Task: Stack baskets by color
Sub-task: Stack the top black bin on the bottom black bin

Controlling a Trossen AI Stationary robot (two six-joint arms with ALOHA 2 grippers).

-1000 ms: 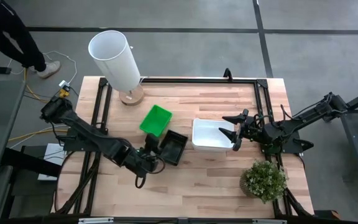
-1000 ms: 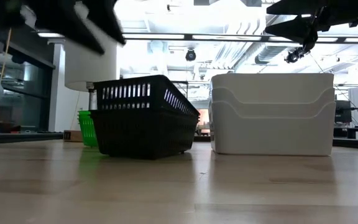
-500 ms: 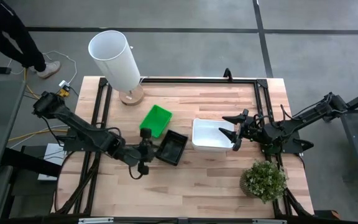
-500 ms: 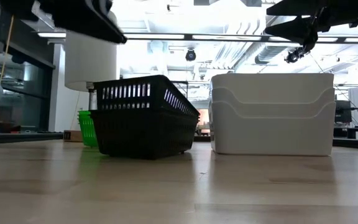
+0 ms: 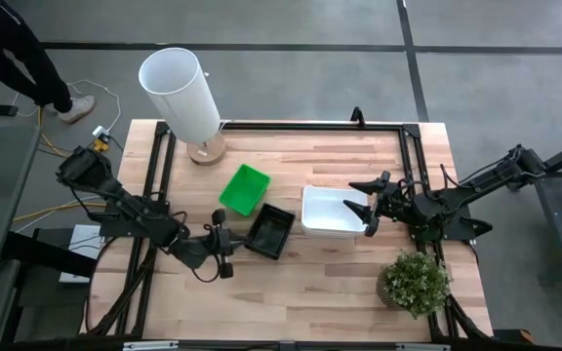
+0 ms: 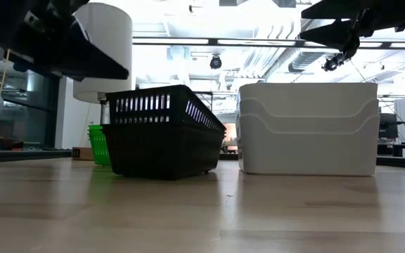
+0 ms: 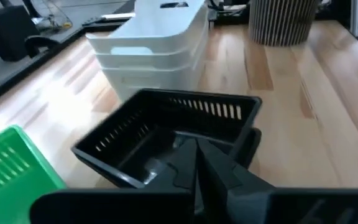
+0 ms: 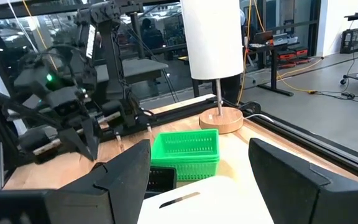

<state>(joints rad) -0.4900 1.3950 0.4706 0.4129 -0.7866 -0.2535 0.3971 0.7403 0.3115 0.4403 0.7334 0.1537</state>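
A black basket (image 5: 269, 231) sits tilted inside a second black one (image 7: 248, 142) at the table's middle. Just behind it on the wood lies a green basket (image 5: 244, 188), and to its right stands a stack of white baskets (image 5: 332, 210). My left gripper (image 5: 224, 244) is shut and empty, a little to the left of the black baskets and pointing at them; in the left wrist view its fingertips (image 7: 194, 155) show in front of the near rim. My right gripper (image 5: 369, 210) hangs open above the right end of the white stack.
A tall white cylinder (image 5: 180, 93) on a wooden foot stands at the far left corner. A potted plant (image 5: 415, 283) sits at the near right. Bare wood lies along the near edge in front of the baskets. A person's legs (image 5: 13, 54) show beyond the table's far left.
My left gripper has stayed beside the black basket's left rim. It has sunk lower, rolled about its own line and shut on nothing. The baskets have stayed where they were.
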